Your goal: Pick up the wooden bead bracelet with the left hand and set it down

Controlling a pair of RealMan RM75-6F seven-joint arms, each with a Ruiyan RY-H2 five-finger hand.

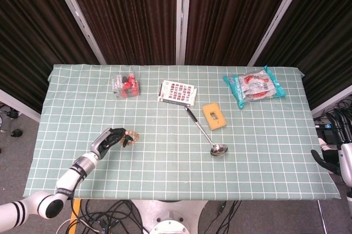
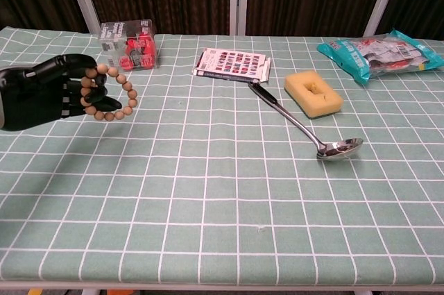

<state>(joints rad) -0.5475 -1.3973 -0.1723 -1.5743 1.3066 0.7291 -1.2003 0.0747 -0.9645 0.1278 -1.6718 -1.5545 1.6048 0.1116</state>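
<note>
The left hand (image 2: 41, 90) is at the near left of the table (image 2: 222, 191), its black fingers (image 2: 73, 87) curled around one side of the bracelet (image 2: 109, 94). The bracelet is held off the cloth: in the chest view the ring of wooden beads hangs to the right of the fingers, roughly upright, with its shadow on the cloth below. In the head view the same hand (image 1: 111, 139) shows with the bracelet (image 1: 131, 136) at its fingertips, well in from the left edge and nearer the near edge than the far one.

The right hand (image 1: 329, 162) only shows in the head view, off the table past its right edge and low beside the near corner; its fingers are spread.

At the far left stands a clear box (image 2: 128, 44) with red and dark contents; its label is too small to read. Right of it, near the middle, lies a flat card (image 2: 231, 64) printed with rows of small coloured squares, no text legible. A yellow sponge (image 2: 313, 93) lies right of centre, and a ladle (image 2: 305, 125) runs diagonally from just beside the card toward the near right, its bowl nearest. At the far right corner lies a teal packet (image 2: 378, 53) with red and white printing, wording unreadable.

The near half of the table, from the hand across to the right edge, is bare checked cloth.
</note>
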